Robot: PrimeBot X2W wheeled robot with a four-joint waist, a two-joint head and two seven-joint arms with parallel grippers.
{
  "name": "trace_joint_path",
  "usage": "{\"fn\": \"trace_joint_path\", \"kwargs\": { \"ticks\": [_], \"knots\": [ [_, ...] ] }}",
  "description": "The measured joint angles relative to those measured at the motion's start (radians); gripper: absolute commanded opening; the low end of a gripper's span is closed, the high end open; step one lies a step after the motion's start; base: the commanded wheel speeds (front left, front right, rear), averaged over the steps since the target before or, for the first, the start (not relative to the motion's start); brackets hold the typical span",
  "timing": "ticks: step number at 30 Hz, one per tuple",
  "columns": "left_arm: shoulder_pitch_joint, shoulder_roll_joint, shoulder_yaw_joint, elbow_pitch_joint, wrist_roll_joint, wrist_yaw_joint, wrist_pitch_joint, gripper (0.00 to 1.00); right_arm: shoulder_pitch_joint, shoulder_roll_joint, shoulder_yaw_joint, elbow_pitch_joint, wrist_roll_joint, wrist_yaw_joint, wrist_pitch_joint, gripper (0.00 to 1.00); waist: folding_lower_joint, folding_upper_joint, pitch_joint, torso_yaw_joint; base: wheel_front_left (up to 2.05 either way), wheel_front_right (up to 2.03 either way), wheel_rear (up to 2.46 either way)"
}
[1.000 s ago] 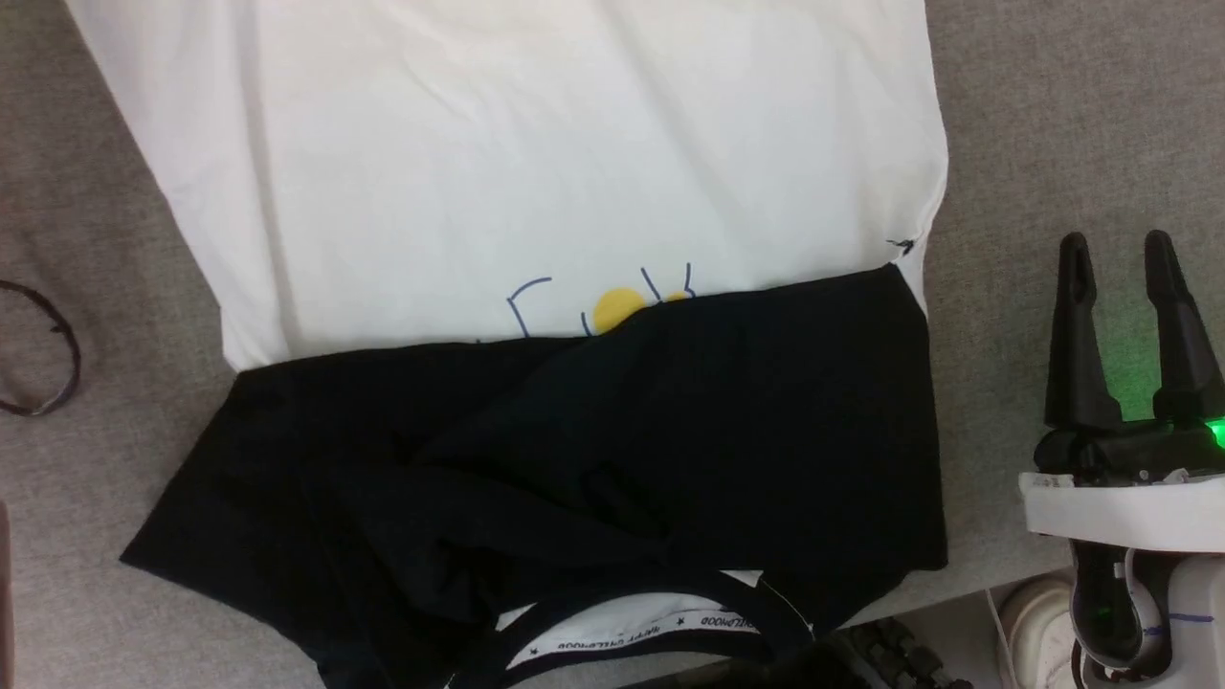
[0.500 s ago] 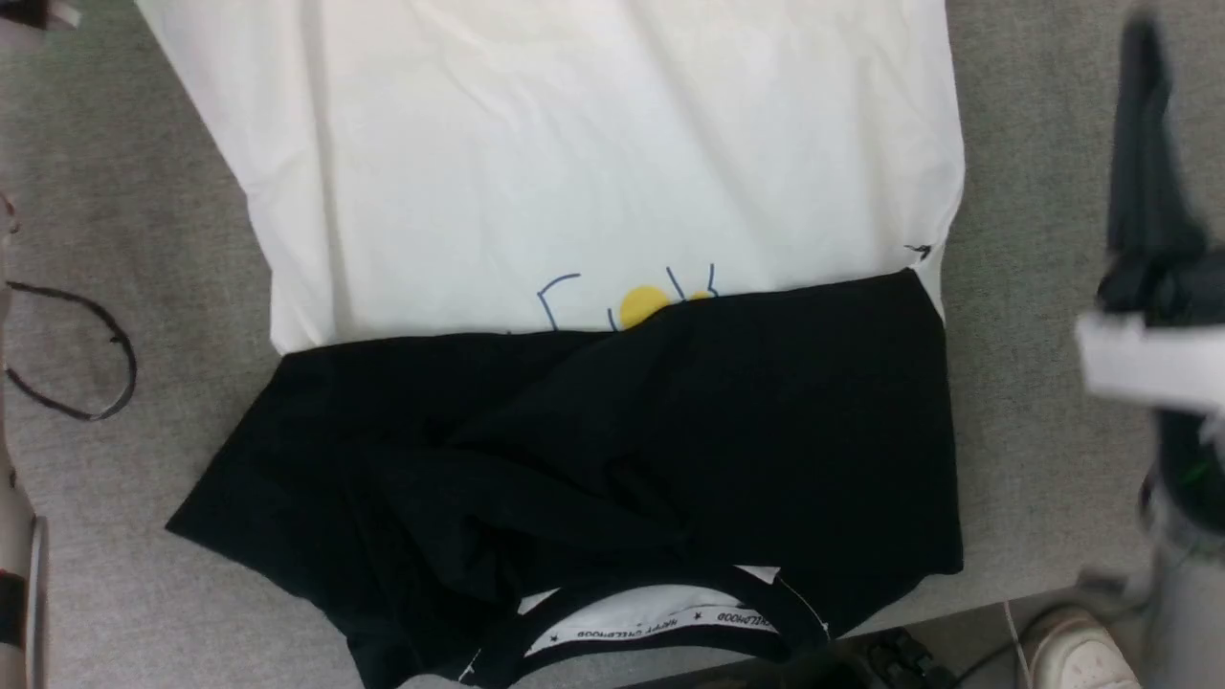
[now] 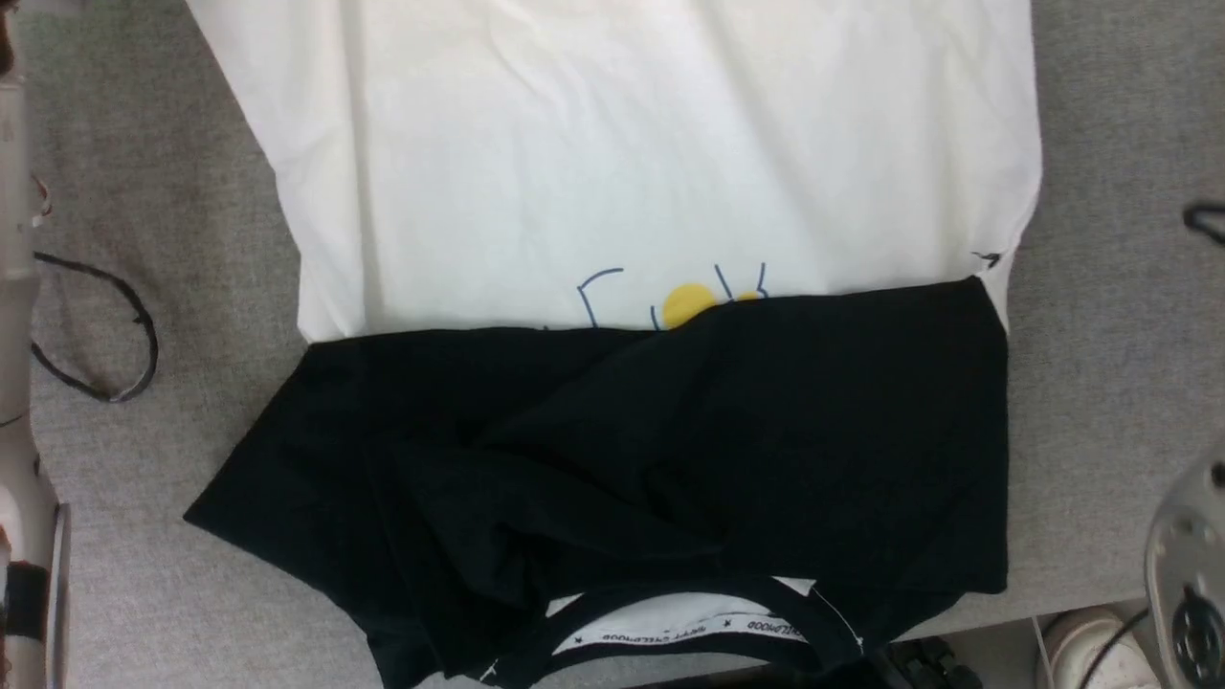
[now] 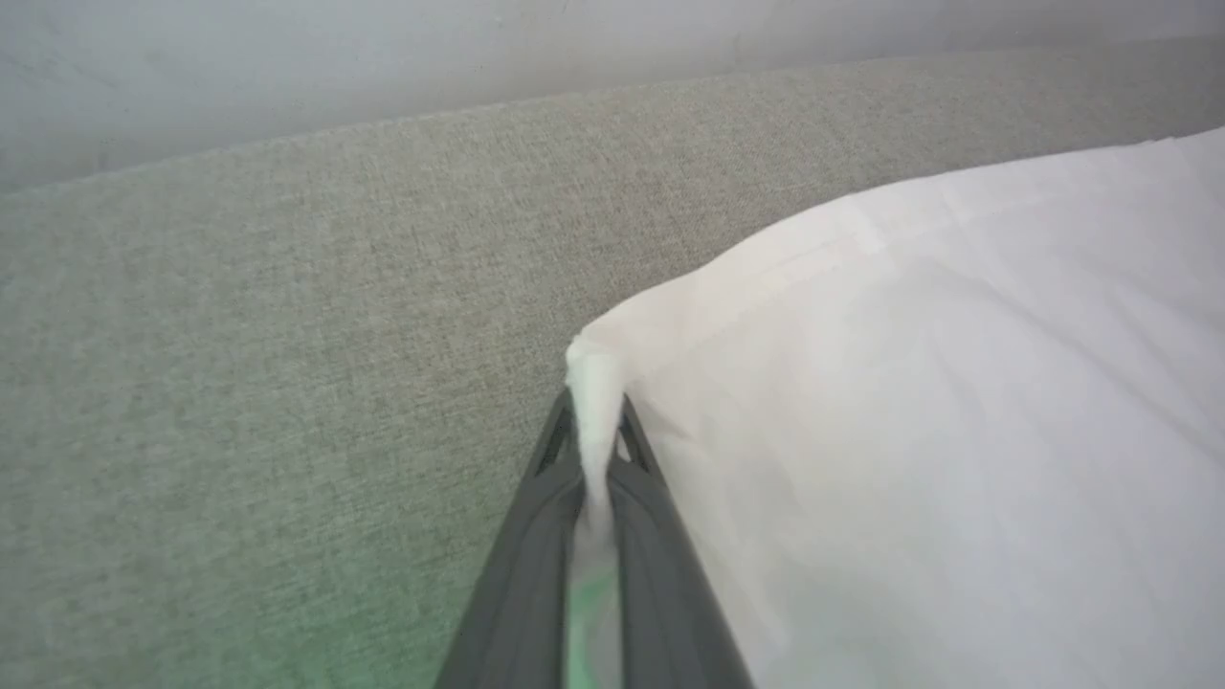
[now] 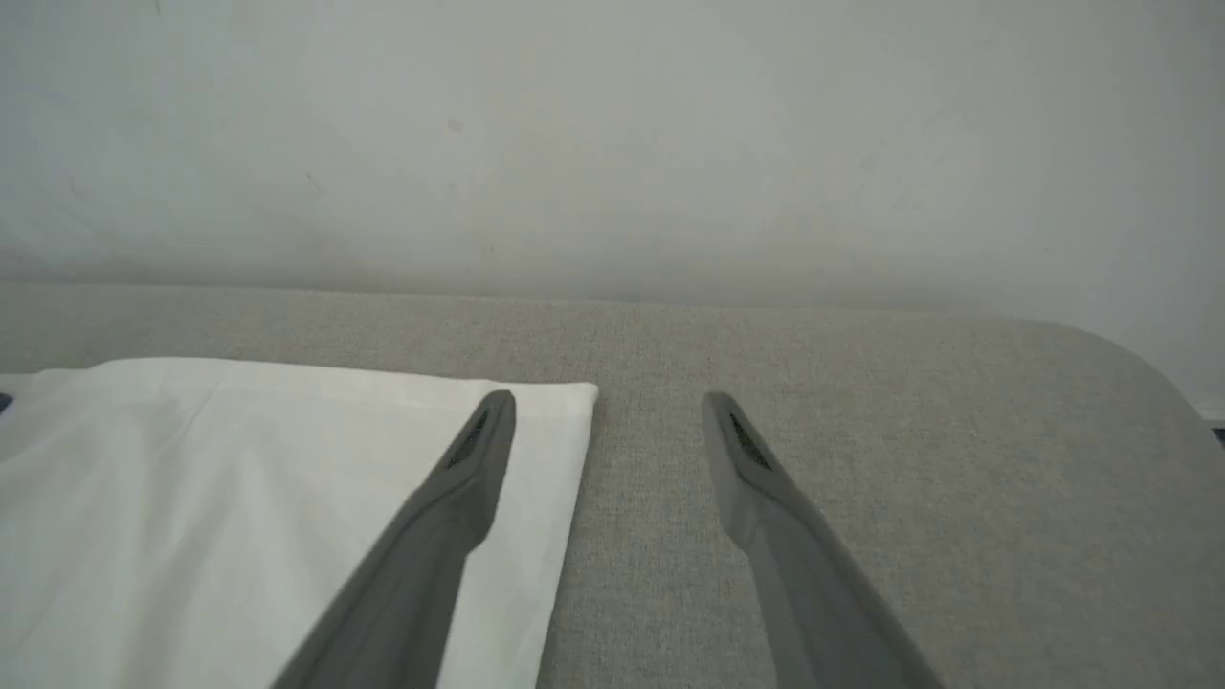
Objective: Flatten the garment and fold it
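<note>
Shirt [image 3: 622,144] is flat on the grey mat [image 3: 1101,383], collar [image 3: 689,627] at the edge nearest me, white body running away from it. Both black sleeves [image 3: 670,431] are folded in just beyond the collar, overlapping and a bit rumpled, covering the lower part of the print [image 3: 687,301].

Left gripper [image 4: 593,410] is pinched tight on one hem corner, at the end far from the collar. White cloth is bunched up between the fingers, so I read that grab as good.

Right gripper [image 5: 608,407] is spread wide at the other far corner: one finger over the cloth, the other over bare mat beside it. It's not touching the fabric yet.

My read: sleeves are done, and we're mid-grab for the lengthwise fold, hem to collar.

Next move needs:
- right fingers brought down around that corner edge and closed on both layers
- then both corners lifted level and together
- carried back toward the collar without dragging the sleeves out

Risks: right pinch catches the top layer only, or uneven lift skews the fold.
</note>
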Motion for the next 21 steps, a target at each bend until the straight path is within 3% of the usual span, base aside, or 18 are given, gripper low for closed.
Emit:
{"fn": "trace_joint_path", "kwargs": {
  "ticks": [8, 21],
  "knots": [
    [-0.017, -0.021, -0.024, -0.02, -0.007, -0.007, 0.001, 0.0, -0.168, 0.056, -0.067, 0.249, -0.143, 0.0, 0.218, 1.0, 0.0, 0.0, 0.019, 0.033, 0.0, 0.0, 0.0],
    [-0.027, -0.071, -0.061, -0.03, -0.026, -0.015, -0.001, 0.0, -0.277, 0.062, -0.152, 0.425, -0.23, 0.0, 0.26, 1.0, -0.0001, 0.0, 0.03, 0.119, 0.0, 0.0, 0.0]
  ]
}}
